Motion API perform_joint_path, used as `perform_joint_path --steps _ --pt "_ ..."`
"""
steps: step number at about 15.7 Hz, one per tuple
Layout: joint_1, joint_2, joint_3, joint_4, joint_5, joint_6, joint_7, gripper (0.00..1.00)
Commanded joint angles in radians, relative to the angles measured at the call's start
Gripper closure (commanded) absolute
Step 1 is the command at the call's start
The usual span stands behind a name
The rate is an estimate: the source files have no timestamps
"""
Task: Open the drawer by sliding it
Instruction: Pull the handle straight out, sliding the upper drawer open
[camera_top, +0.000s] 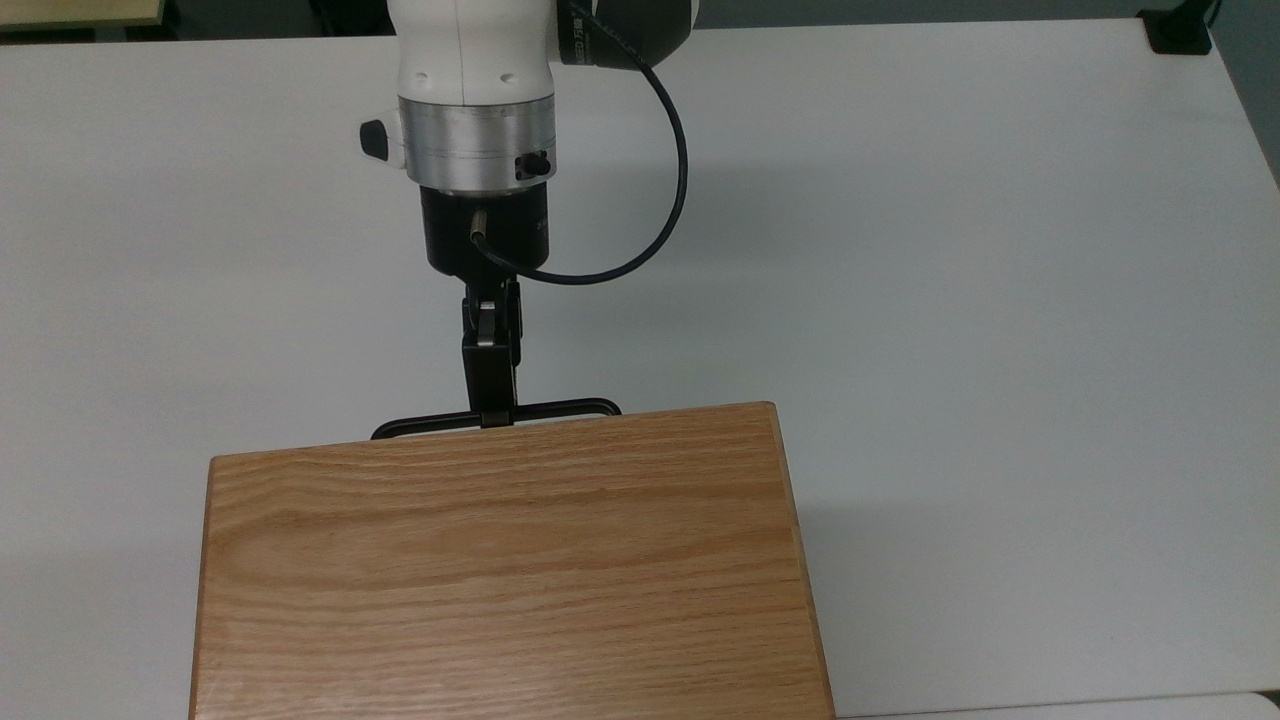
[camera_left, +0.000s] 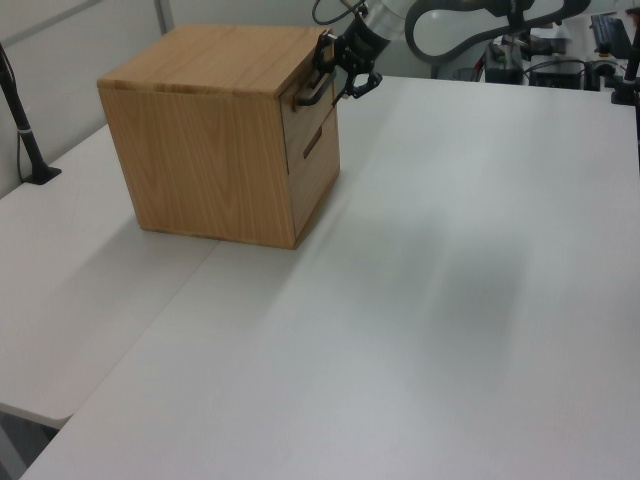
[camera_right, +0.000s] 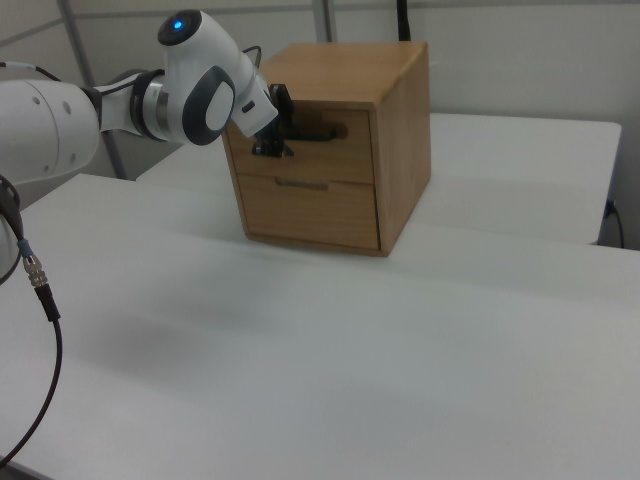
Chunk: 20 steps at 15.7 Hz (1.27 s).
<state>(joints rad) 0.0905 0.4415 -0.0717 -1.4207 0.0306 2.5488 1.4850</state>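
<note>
— Where to find the drawer?

— Dead ahead of the claw, in the top slot of the cabinet, and by the look of it shut flush. Going across the right view from the left: arm, then claw, then the black bar handle running off to the claw's far side, then plain oak front. Under the claw, a second drawer.

— And the claw's state?

— Spread apart, not clenched. One finger above the bar and one below, straddling it. In the top view, placed a touch left of the bar's middle.

— Best place to grip?

— On the bar, nowhere else. No lip or edge offered by the flush front. Better near the middle than toward either end, to pull straight and avoid skewing the box in its slot.

— Handling?

— Probably stiff and solid: hard wood, thin metal bar, no give in either. Likely a smooth, slippery bar, so worth a firm squeeze. Possibly light enough to drag the whole cabinet along the white table if the slide sticks.
</note>
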Motion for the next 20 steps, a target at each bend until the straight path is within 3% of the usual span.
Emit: perform_joint_path --steps 1,4,7,13,20 --pt "0.003 0.005 -0.014 0.017 -0.029 0.015 0.021 0.84" --pt "0.003 -0.013 -0.014 0.011 -0.047 0.011 0.017 1.00" --pt "-0.002 -0.044 -0.014 -0.020 -0.054 0.011 -0.017 1.00" --pt "-0.006 -0.234 -0.013 -0.253 -0.035 0.011 -0.126 1.00" --pt "-0.008 -0.438 -0.016 -0.489 0.069 0.011 -0.268 1.00"
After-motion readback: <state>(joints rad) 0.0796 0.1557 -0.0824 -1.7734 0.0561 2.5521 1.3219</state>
